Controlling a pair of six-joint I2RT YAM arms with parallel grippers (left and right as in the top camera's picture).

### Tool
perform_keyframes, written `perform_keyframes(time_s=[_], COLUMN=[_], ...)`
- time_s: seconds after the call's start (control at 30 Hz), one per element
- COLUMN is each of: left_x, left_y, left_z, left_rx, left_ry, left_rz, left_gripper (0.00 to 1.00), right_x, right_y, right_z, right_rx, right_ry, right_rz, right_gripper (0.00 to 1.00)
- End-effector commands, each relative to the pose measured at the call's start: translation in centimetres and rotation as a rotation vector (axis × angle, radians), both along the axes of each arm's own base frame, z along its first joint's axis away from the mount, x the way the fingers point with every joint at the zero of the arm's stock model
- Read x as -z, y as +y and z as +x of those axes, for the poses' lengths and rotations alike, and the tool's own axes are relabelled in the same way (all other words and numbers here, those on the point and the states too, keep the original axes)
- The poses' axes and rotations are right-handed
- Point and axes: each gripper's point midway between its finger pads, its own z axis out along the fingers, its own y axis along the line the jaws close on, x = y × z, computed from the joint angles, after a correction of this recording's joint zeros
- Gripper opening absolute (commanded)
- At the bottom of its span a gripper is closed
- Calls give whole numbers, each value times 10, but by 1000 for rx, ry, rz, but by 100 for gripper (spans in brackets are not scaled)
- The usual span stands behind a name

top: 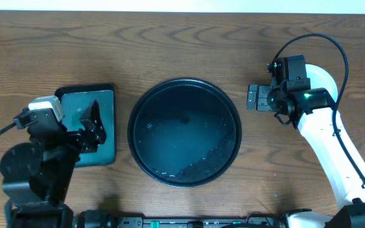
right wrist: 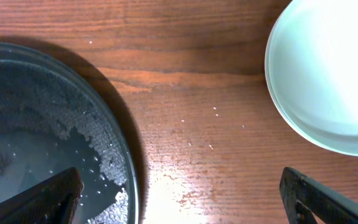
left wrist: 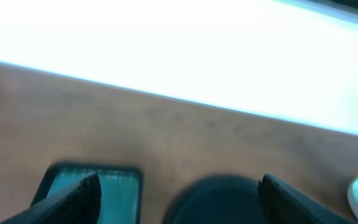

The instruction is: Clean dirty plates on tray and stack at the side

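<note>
Left fingers and right fingers gape empty; plates rest beside tray.

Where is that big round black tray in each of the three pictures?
Overhead: the black tray lies at the picture's centre.
Left wrist: it is a dark blur at the bottom edge, near the middle.
Right wrist: it fills the left side, rim curving down.
Shared landmark: the wooden table around it.

A brown wood-grain counter carries a large round black tray at the centre of the overhead frame. A smaller rectangular tray with a teal inside lies just left of it. Pale plates sit to its right, apart from its rim.
</note>
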Motion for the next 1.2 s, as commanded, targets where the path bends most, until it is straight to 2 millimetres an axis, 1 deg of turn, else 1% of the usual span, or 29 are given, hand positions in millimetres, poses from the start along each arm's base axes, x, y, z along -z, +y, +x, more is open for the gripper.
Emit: perform_keyframes(time_s=[0.0, 0.17, 0.27, 0.33, 0.4, 0.77, 0.93, 1.17], left_x=[4, 10, 19, 28, 35, 72, 84, 97], left_y=[-11, -15, -18, -20, -21, -27, -26, -21], left_z=[2, -3, -10, -14, -17, -18, -17, -13], left_rx=[69, 84, 94, 101, 107, 118, 111, 84], left_ry=[-159, -365, -456, -510, -538, -583, -589, -536], left_rz=[27, 38, 45, 48, 49, 33, 33, 30], left_gripper=[82, 82, 81, 82, 82, 82, 82, 81], right_x=[-5, -5, -5, -5, -5, -5, -5, -5], right_y=[1, 1, 1, 1, 1, 1, 1, 1], right_z=[2, 2, 2, 2, 2, 2, 2, 2], right_rx=[-11, -11, -11, -11, -11, -11, -11, -11], right_ry=[-15, -15, -15, -15, -15, -15, -15, -15], right_rz=[-11, -11, -11, -11, -11, -11, -11, -11], right_gripper=[99, 99, 99, 99, 99, 99, 99, 99])
